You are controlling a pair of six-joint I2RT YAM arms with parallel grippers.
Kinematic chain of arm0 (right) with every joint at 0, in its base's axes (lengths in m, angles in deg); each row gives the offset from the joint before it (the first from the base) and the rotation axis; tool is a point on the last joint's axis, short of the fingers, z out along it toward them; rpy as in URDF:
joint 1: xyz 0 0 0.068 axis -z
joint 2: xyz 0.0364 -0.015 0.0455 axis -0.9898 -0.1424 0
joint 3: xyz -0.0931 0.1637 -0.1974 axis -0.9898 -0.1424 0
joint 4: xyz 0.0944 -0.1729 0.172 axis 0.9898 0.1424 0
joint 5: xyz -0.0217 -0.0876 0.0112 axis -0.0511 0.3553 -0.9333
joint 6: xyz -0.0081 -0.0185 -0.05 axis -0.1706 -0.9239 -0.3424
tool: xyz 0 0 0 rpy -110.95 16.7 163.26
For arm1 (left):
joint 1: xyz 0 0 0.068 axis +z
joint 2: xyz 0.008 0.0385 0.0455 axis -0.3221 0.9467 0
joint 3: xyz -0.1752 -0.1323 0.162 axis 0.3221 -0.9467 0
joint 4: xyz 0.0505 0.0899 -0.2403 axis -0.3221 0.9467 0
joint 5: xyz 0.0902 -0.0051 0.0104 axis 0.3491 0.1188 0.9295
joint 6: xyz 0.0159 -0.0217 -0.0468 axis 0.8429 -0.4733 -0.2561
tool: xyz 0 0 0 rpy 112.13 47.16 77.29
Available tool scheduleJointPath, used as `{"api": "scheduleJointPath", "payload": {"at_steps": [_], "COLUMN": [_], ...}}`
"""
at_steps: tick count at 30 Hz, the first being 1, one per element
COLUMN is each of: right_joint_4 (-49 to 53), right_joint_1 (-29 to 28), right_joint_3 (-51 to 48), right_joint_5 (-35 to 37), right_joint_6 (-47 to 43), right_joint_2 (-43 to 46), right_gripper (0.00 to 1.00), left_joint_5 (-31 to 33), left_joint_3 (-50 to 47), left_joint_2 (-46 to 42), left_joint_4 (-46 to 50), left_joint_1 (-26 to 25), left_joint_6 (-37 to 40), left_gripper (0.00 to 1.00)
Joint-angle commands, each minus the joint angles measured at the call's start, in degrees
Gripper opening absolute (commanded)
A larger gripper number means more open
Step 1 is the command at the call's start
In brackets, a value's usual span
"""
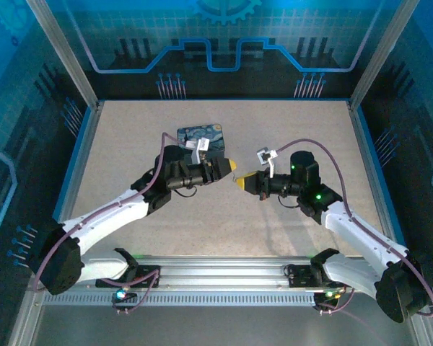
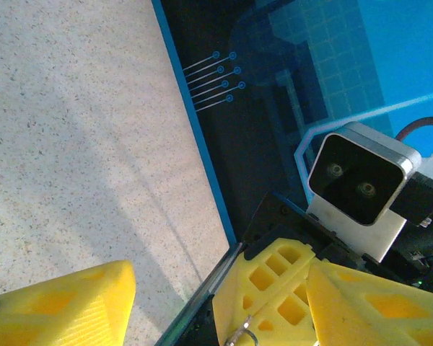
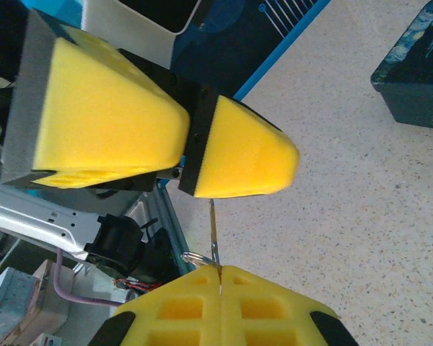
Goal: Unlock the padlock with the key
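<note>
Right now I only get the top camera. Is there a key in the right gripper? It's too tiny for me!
Observer: Yes. In the right wrist view the right gripper is shut on the key, and the thin blade pokes out past its tips.
Operator: Is anything hanging on the key?
Observer: A small silvery ring sits right beside the blade, at the gripper's tips.
Operator: Is the left gripper open?
Observer: It looks open. In the left wrist view the left gripper has its two yellow fingers well apart, and the right gripper faces the gap.
</note>
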Motion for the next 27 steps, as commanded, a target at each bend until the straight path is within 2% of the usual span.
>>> {"api": "scheduleJointPath", "payload": {"at_steps": [1, 8, 14, 23, 27], "right_joint_4": [-2.07, -2.04, -2.04, -3.08, -2.79], "right_joint_1": [0.75, 1.1, 1.22, 1.81, 2.07], "right_joint_3": [0.1, 0.0, -0.15, -0.32, -0.32], "right_joint_5": [-2.08, -1.31, -0.67, -0.4, -0.33], "right_joint_6": [1.31, 1.67, 2.02, 3.48, 3.39], "right_joint_2": [-0.35, -0.6, -0.66, -1.39, -1.5], "right_gripper": [0.0, 0.0, 0.0, 0.0, 0.0], "left_joint_5": [-3.05, -4.79, -5.42, -5.58, -5.41], "left_joint_3": [1.64, 1.95, 1.98, 1.97, 2.26], "left_joint_2": [1.46, 3.07, 3.61, 3.86, 3.81], "left_joint_4": [-3.21, -5.03, -5.62, -5.07, -4.28], "left_joint_1": [-0.04, -0.14, -0.17, -0.16, -0.16], "left_joint_6": [1.05, 0.0, -0.34, 0.19, 0.89], "left_gripper": [0.63, 0.54, 0.42, 0.2, 0.07]}}
